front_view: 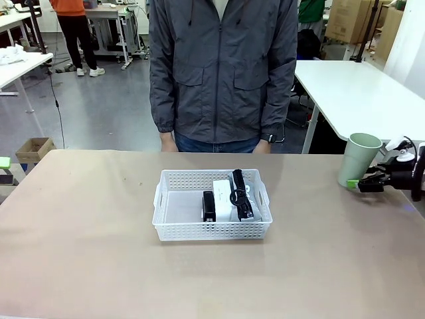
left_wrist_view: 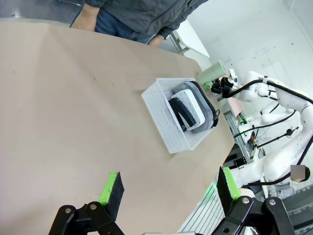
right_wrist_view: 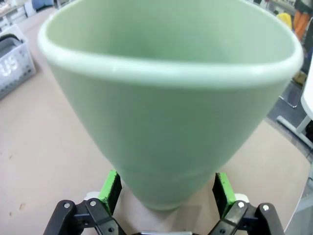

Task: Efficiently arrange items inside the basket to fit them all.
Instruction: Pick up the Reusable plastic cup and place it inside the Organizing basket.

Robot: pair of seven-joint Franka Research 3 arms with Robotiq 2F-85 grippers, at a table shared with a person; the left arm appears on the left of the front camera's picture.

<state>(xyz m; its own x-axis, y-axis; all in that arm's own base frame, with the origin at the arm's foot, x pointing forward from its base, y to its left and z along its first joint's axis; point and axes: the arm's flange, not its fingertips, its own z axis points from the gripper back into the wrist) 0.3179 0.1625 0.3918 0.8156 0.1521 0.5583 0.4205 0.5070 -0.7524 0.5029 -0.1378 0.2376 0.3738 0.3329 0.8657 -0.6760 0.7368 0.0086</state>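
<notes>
Straddling green cup (right_wrist_view: 166, 98) base, R gripper (right_wrist_view: 167, 185) jaws spread; stapler (front_view: 208, 205) in basket (front_view: 212, 230).

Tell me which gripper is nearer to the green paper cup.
Right. The right gripper straddles the cup low down, jaws open; the left gripper hangs far off, beyond the basket.

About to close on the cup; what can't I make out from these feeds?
- Right wrist view: cup's base shows, but contact with the right end effector's pads unclear.
- Front view: white box covers much of the pouch in the basket.
- Left wrist view: basket contents too small for detail.
</notes>
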